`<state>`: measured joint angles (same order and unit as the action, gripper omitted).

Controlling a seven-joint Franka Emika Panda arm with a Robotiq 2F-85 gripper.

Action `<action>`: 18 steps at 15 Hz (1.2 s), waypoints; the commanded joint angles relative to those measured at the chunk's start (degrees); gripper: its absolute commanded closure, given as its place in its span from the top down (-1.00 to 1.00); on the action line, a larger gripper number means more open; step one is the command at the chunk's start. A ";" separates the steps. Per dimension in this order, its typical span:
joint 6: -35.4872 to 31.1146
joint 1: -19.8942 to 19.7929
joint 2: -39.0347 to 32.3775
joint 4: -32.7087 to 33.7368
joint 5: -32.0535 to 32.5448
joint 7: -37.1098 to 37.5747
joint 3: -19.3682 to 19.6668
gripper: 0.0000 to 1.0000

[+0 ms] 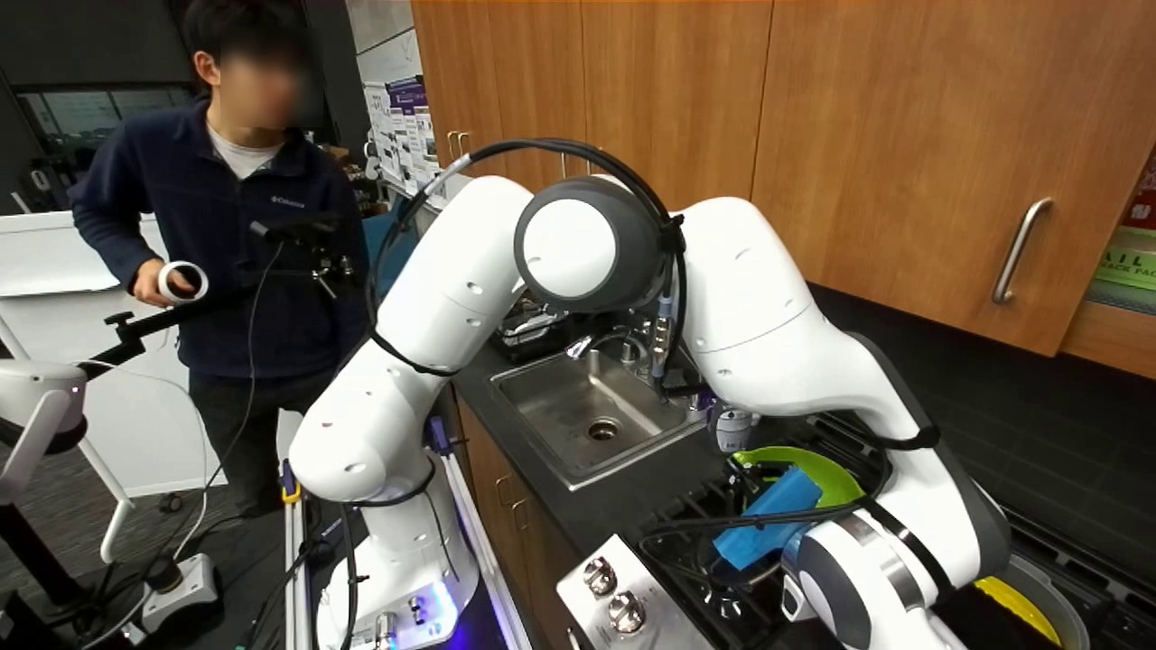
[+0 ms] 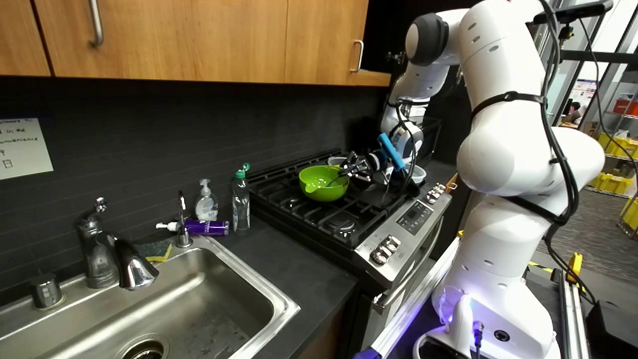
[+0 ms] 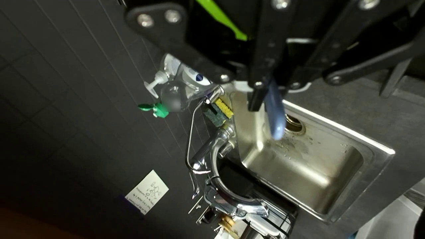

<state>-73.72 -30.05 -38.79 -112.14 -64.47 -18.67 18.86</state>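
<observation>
Black-and-steel gas stove bears glossy lime-green spouted bowl; black two-fingered gripper clamps slim blue utensil over bowl's inside, contact uncertain, so work at bowl seems in hand, next move calling for steady grip, clear of rim.

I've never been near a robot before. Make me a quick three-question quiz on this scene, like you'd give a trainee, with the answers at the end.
1. Multiple choice: what colour is the bowl on the stove? A) red B) green C) white
2. True or false: the purple bottle lies on its side.
3. Fill in the missing word: the hand is ____ on a slim blue thing.

Key: 1. B; 2. true; 3. closed.
</observation>
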 commanded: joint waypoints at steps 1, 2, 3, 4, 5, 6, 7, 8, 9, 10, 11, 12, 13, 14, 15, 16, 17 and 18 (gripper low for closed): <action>-0.36 3.01 5.60 -2.96 -0.53 3.95 0.45 -0.97; -0.98 3.85 6.61 -3.08 -0.58 5.55 0.63 -0.97; -1.75 4.59 7.69 -3.37 -0.64 7.03 0.85 -0.97; -2.17 5.01 8.38 -3.35 -0.61 8.27 0.94 -0.97; -2.84 5.40 9.27 -3.57 -0.62 9.59 1.12 -0.97; -3.40 5.62 9.97 -3.76 -0.47 10.53 1.25 -0.97; -3.90 5.71 10.57 -3.93 -0.40 11.24 1.27 -0.97; -4.65 5.79 11.24 -4.23 -0.56 12.12 1.33 -0.97; -5.61 5.87 11.69 -4.44 -0.64 12.80 1.41 -0.97; -7.23 6.10 12.01 -4.74 -0.65 13.62 1.61 -0.97; -8.45 6.14 12.15 -4.85 -0.65 14.34 1.63 -0.97; -10.06 6.27 12.46 -5.19 -0.91 15.07 1.65 -0.97; -11.71 6.40 12.85 -5.70 -1.01 15.61 1.66 -0.97; -13.79 6.61 13.20 -6.25 -1.22 16.10 1.70 -0.97; -15.22 6.68 13.48 -6.65 -1.22 16.43 1.62 -0.97; -17.00 6.83 13.76 -7.15 -1.39 16.88 1.60 -0.97; -18.02 6.85 13.90 -7.45 -1.27 17.09 1.48 -0.97; -19.14 6.95 14.15 -7.83 -1.20 17.40 1.40 -0.97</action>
<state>-89.07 -24.63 -27.67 -116.87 -64.66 -3.47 19.54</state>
